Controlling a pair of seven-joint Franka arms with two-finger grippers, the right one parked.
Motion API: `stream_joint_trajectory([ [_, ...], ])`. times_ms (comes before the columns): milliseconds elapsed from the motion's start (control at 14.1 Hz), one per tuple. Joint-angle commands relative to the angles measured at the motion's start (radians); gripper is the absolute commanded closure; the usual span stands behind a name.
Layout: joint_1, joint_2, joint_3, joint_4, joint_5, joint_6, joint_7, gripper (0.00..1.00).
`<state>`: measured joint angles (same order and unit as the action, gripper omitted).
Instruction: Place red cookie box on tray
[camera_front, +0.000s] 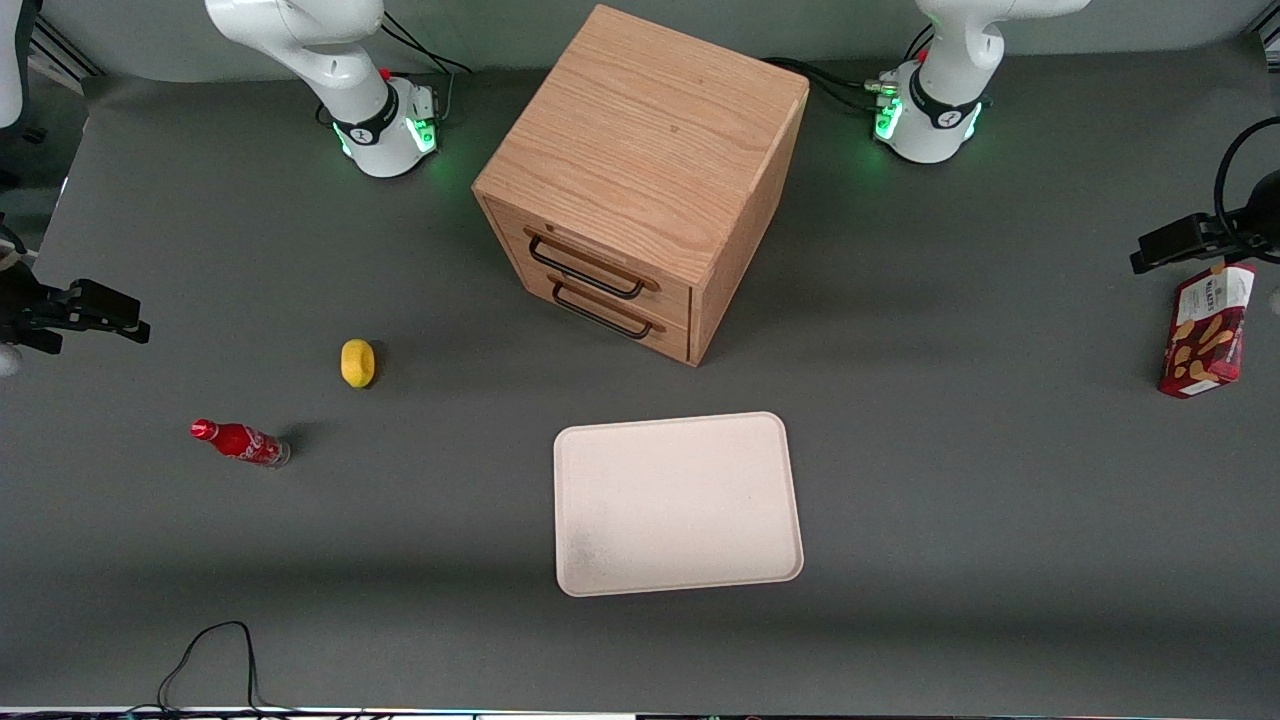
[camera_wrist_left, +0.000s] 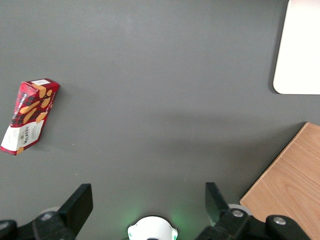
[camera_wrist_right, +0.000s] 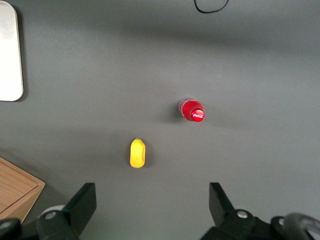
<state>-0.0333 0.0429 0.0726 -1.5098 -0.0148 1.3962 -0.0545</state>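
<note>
Dark-red cookie box (camera_front: 1207, 331) is left untouched on the table, well apart from the tray (camera_front: 677, 503); gripper (camera_wrist_left: 147, 200) hovers empty above it, jaws spread wide for approach.

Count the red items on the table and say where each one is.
2. The red cookie box lies at the working arm's end of the table, just below the open tool in the front view. The small red soda bottle stands toward the parked arm's end, near the yellow object.
</note>
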Motion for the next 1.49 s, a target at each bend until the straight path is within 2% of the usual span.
stream_joint_trajectory([
  [0,-0.017,-0.021,0.012,-0.023,0.016,0.004,-0.008,0.00],
  [1421,-0.005,-0.017,0.007,-0.012,0.032,-0.039,-0.015,0.00],
])
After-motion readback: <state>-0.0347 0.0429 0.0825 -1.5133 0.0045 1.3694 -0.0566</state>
